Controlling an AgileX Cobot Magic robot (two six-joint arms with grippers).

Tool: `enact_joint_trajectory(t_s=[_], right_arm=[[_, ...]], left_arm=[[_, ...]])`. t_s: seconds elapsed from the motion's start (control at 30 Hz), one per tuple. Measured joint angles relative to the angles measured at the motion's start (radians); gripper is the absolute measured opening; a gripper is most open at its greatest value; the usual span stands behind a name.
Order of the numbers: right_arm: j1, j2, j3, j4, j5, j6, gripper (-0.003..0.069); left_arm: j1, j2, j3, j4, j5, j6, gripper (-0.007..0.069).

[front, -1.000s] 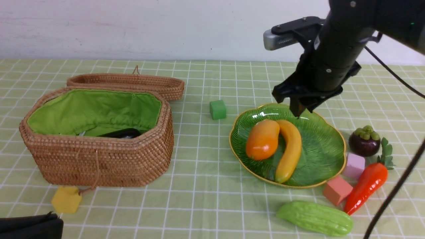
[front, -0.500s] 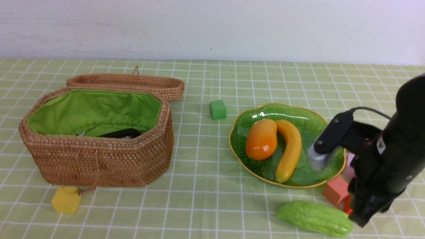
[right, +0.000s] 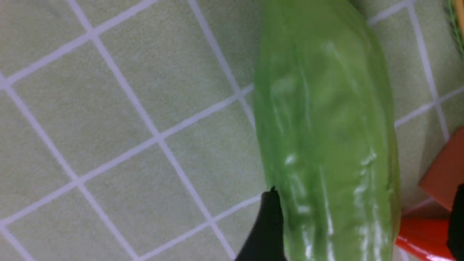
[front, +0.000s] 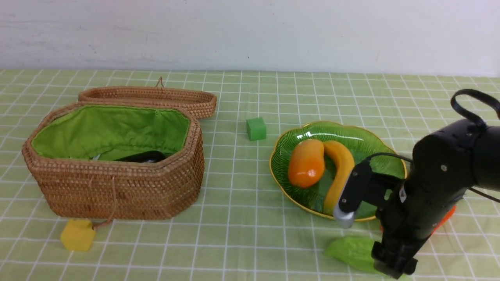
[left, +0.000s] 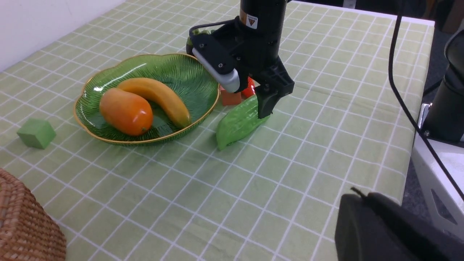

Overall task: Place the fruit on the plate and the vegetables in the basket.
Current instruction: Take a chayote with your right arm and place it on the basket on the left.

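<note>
Green checked tablecloth [front: 242, 234], white wall [front: 234, 31]; right gripper [right: 362, 210] spread open astride bitter gourd [right: 326, 127], holding nothing

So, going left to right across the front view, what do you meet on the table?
The basket → green cube → mango → banana → right gripper. Left out: the yellow cube and lid, which overlap the basket, and the plate and bitter gourd, which overlap the fruit.

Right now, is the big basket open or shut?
Open. The basket has no lid on it: its flat woven lid lies on the table behind it, and you can see the green cloth lining inside.
</note>
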Motion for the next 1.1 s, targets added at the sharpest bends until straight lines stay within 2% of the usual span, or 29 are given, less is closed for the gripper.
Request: enact_joint_trajectory(t_s=[0.13, 0.43, 0.57, 0.7, 0.87, 0.97, 1.03, 1.1], right_arm=[[0.0, 0.046, 0.0, -0.003, -0.042, -0.001, 0.0532], [0.0, 0.094, 0.0, 0.014, -0.058, -0.001, 0.0516], [0.0, 0.098, 0.0, 0.047, -0.058, -0.002, 0.0472], [0.0, 0.098, 0.0, 0.075, -0.05, -0.002, 0.0467], [0.0, 0.092, -0.023, 0.137, 0.063, -0.002, 0.0467], [0.004, 0.055, -0.07, 0.231, 0.167, -0.004, 0.0467], [0.021, 0.016, -0.117, 0.29, 0.225, -0.004, 0.0467], [0.049, -0.015, -0.181, 0.321, 0.264, -0.004, 0.0467]], left_arm=[[0.0, 0.0, 0.0, 0.0, 0.002, 0.0, -0.0011], [0.0, 0.0, 0.0, -0.001, 0.003, 0.0, -0.0011], [0.0, 0.0, 0.0, -0.001, 0.003, 0.0, -0.0009], [0.0, 0.0, 0.0, -0.001, 0.002, 0.0, -0.0006], [0.0, 0.0, 0.0, 0.005, -0.007, 0.0, -0.0004], [0.0, 0.0, 0.0, 0.047, -0.01, -0.006, -0.0003], [0.0, 0.0, 0.0, 0.088, -0.027, -0.04, -0.0002], [0.0, 0.0, 0.0, 0.15, -0.063, -0.123, -0.0003]])
